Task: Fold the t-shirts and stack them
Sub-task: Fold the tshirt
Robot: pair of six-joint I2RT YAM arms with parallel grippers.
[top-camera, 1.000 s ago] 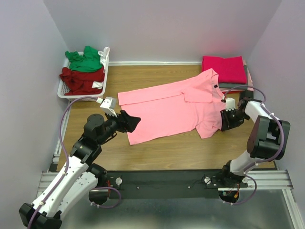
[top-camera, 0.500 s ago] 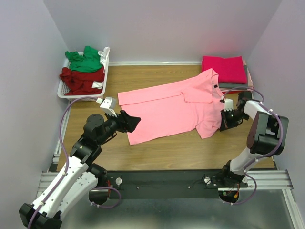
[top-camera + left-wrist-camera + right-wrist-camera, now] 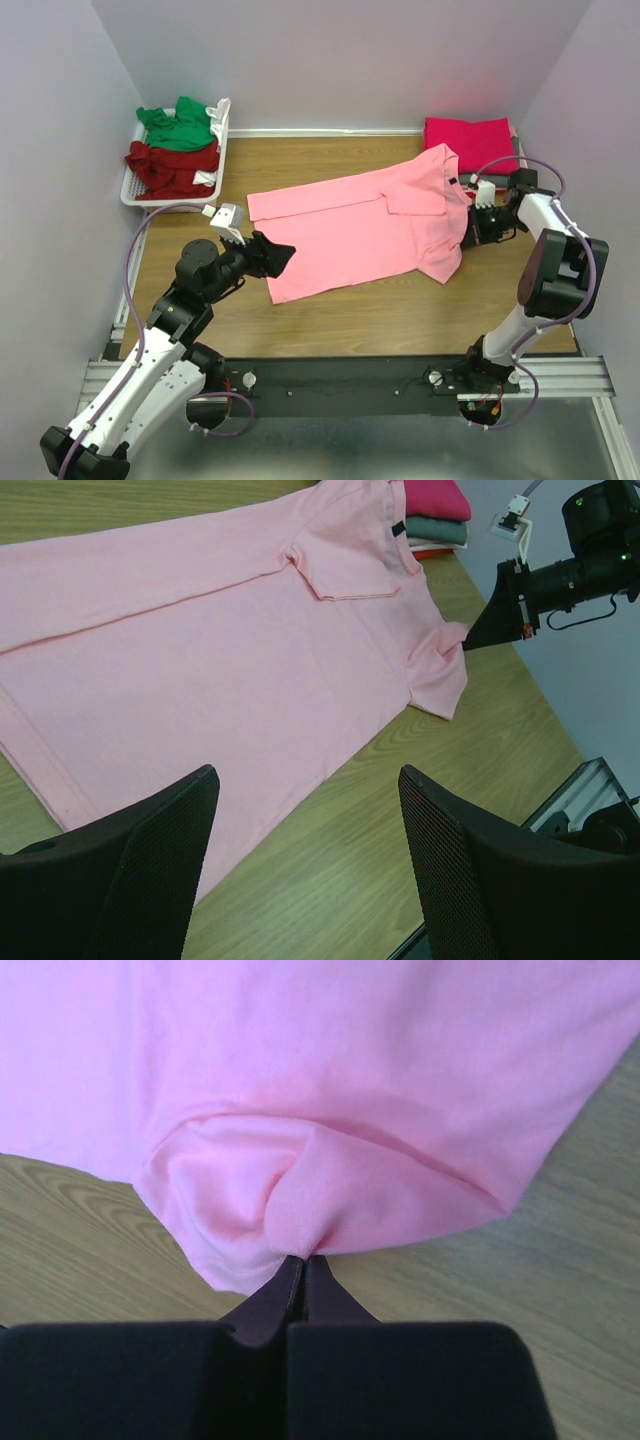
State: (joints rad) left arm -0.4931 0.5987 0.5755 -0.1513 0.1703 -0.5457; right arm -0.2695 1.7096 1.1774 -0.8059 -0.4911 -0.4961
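Now the right gripper (image 3: 469, 229), pinched shut on the light pink t-shirt (image 3: 350, 225) at its sleeve edge, has dragged that sleeve toward 1 o'clock since a second ago. The shirt lies spread on the table (image 3: 380, 315). The left gripper (image 3: 277, 254) hangs wide open, holding nothing, over the hem at 8 o'clock.

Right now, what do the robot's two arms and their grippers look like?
The left arm and right arm share white links and bulky black joints, each trailing a lilac cable. The left gripper has broad black fingers with mesh-textured faces; the right gripper tapers to thin dark tips.
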